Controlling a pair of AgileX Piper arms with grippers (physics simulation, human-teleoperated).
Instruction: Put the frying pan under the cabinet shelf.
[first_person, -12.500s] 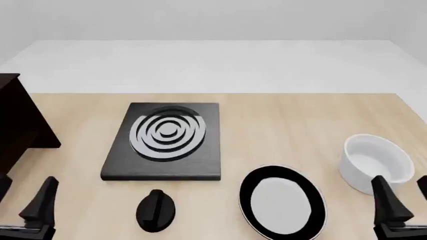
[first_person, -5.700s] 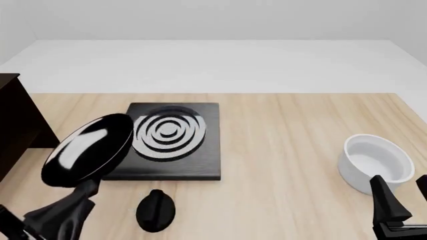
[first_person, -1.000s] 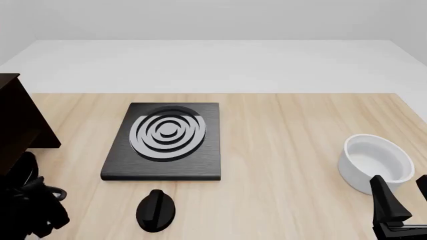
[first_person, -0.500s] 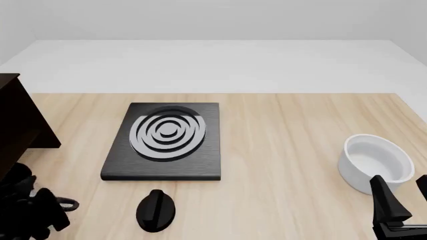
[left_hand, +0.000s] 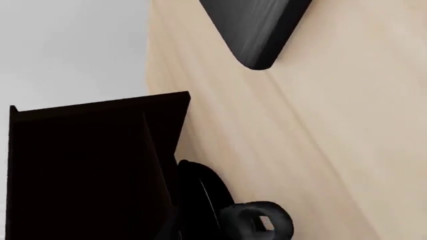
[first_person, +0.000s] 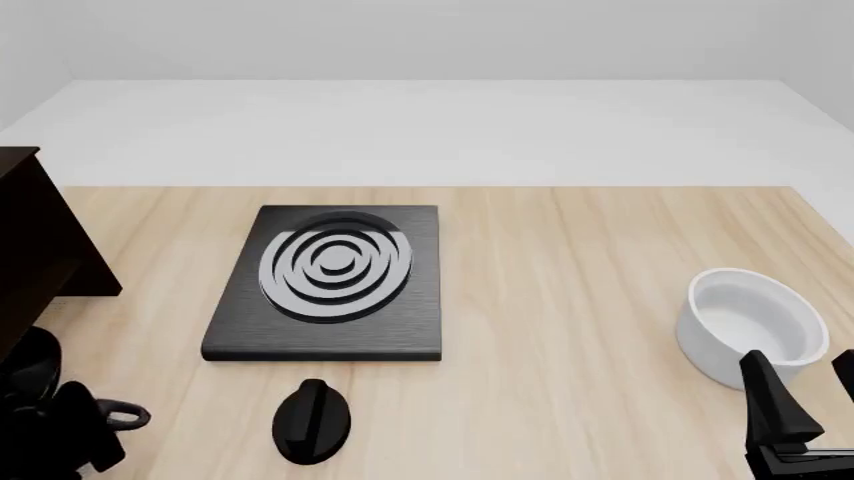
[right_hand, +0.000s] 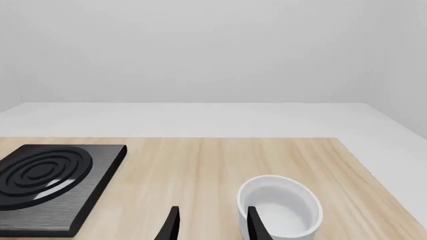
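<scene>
At the table's (first_person: 561, 260) near left corner, frying pan (left_hand: 200, 200) tucked beneath the cabinet shelf (first_person: 40, 250), loop handle (first_person: 120, 415) poking out. Left gripper (first_person: 60, 440) just beside that handle, finger state impossible to tell. Near the right edge, right gripper (right_hand: 210, 222) fingers parted, empty, just beside the white bowl (first_person: 750, 325).

A light wooden table (first_person: 587, 260) with fine lengthwise grain fills the lower half of the front view. Beyond its far edge lies a pale grey floor (first_person: 427, 130), meeting a plain, near-white wall (first_person: 427, 40) along a straight line (no windows show in either view). The light is soft and even, casting only faint shadows.
</scene>
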